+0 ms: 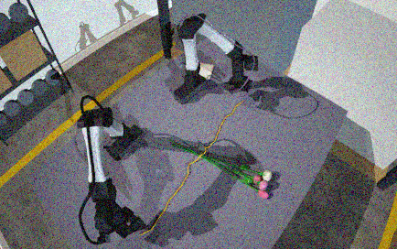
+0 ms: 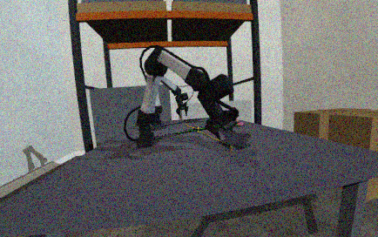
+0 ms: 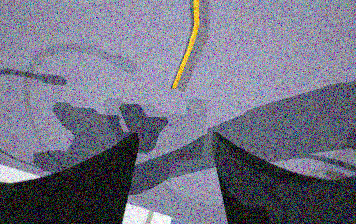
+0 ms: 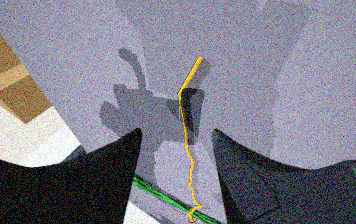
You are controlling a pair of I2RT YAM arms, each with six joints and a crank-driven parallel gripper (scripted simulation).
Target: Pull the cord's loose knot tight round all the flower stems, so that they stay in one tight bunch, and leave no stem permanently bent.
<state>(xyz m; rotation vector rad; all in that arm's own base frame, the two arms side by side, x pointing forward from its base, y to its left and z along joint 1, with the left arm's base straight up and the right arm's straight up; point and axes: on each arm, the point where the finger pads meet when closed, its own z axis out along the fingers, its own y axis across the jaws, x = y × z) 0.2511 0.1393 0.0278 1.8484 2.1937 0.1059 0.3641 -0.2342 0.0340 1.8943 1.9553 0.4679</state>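
The yellow cord (image 1: 189, 168) (image 2: 217, 138) (image 3: 195, 22) (image 4: 191, 172) crosses the green stems (image 1: 224, 167) (image 4: 165, 196) on the surface (image 1: 293, 137) (image 2: 174, 183), its knot (image 4: 193, 217) around them. The left pincer (image 1: 241, 87) (image 2: 184, 114) (image 3: 175, 135) and right pincer (image 1: 145, 227) (image 2: 239, 140) (image 4: 176, 131) stand well open, holding nothing, near opposite cord ends.
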